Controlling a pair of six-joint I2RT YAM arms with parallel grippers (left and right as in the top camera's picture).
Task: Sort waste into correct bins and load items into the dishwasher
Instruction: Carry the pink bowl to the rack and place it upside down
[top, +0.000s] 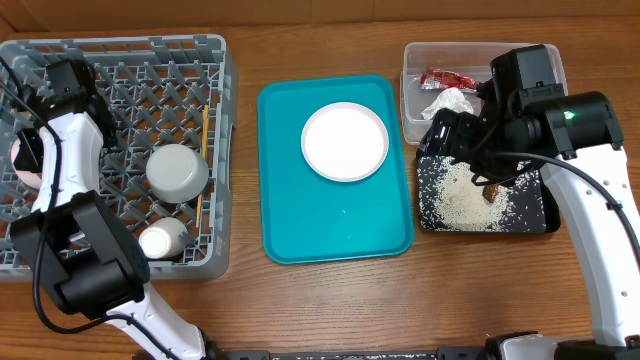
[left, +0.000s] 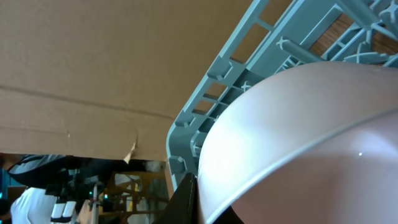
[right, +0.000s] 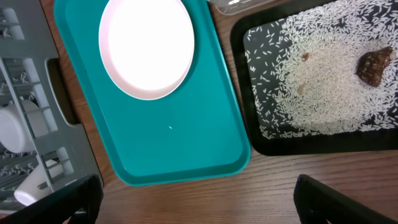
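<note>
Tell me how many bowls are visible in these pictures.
2. One white bowl stands in the right half of the dish rack. The other white bowl is at the rack's left edge. Others may be hidden.

One plate, two white bowls, one cup, one teal tray, one black tray.

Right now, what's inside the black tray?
Lots of loose white rice grains and one small brown food lump lie in the black tray. From overhead, the right arm covers its top right part, so that bit cannot be seen.
</note>
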